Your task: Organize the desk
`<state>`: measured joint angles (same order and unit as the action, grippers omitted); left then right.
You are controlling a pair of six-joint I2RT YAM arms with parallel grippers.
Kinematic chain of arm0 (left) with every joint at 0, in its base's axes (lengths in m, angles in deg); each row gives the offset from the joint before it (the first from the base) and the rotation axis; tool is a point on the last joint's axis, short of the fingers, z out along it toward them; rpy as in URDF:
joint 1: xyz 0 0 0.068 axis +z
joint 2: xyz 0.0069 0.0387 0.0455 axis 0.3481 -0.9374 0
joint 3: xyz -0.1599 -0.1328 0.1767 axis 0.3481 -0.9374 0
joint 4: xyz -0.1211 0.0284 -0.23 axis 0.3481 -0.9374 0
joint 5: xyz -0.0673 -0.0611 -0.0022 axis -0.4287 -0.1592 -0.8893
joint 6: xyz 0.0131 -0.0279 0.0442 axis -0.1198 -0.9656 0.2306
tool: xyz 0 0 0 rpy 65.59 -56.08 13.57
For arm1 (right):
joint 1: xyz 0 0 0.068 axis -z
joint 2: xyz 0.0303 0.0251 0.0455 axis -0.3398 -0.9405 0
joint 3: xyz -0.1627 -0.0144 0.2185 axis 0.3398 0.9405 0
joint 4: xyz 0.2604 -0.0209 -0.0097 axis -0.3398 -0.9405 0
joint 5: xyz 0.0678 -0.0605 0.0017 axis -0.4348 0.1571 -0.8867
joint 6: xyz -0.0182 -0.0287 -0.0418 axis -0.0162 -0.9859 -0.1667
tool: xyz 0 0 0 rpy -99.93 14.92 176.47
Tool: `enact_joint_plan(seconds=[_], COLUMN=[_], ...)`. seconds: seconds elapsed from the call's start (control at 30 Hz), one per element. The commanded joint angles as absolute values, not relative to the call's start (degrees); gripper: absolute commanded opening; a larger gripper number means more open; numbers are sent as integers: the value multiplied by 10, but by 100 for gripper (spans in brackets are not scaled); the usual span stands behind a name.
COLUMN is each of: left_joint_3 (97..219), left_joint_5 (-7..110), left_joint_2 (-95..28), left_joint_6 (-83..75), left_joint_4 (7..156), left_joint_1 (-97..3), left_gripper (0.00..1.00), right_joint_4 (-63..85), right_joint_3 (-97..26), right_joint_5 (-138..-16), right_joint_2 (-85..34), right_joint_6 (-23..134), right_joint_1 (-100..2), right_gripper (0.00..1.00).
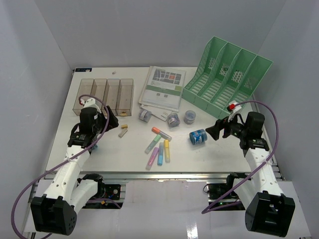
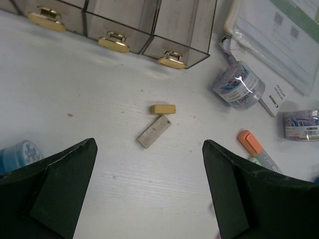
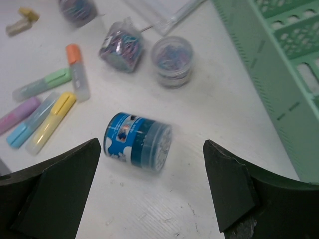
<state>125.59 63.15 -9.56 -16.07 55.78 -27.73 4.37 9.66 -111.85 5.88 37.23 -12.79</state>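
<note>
The white desk (image 1: 129,157) holds scattered items. My left gripper (image 1: 110,121) is open and empty above the desk; in the left wrist view (image 2: 149,149) its fingers straddle bare desk just short of a grey eraser (image 2: 154,131) and a yellow eraser (image 2: 163,108). My right gripper (image 1: 214,131) is open and empty. In the right wrist view (image 3: 152,164) it hangs just in front of a blue can (image 3: 137,143) that lies on its side and looks blurred. The can also shows in the top view (image 1: 198,137).
A smoky four-compartment tray (image 1: 106,94) stands back left, a green file rack (image 1: 227,77) back right, and papers (image 1: 163,88) between them. Three jars of clips (image 1: 173,119) and several highlighters (image 1: 160,147) lie mid-desk. Another blue can (image 2: 17,152) sits by my left fingers.
</note>
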Motion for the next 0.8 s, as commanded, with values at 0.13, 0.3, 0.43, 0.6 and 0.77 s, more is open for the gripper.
enact_joint_plan(seconds=[0.13,0.3,0.43,0.6,0.77], left_joint_3=[1364,1385,1388,1400,1411], left_joint_5=[747,774,839,830,783], left_joint_2=[-144,-196,-219,-242,-291], left_joint_6=[-215,-245,-263,-231,-190], left_joint_4=[352,314,293,298,298], left_joint_1=[-243,-214,-199,-148,-82], left_gripper=[98,98,98,98,98], right_joint_4=[-27,-30,-32,-35,-36], right_joint_3=[65,68,65,63,63], right_joint_5=[-1254,-1242,-1233,-1239,-1248], right_joint_2=[68,75,78,84,87], right_joint_6=[243,247,247,249,250], right_joint_1=[-127,-127,-127,-127,-127], right_gripper=[90,90,90,90,90])
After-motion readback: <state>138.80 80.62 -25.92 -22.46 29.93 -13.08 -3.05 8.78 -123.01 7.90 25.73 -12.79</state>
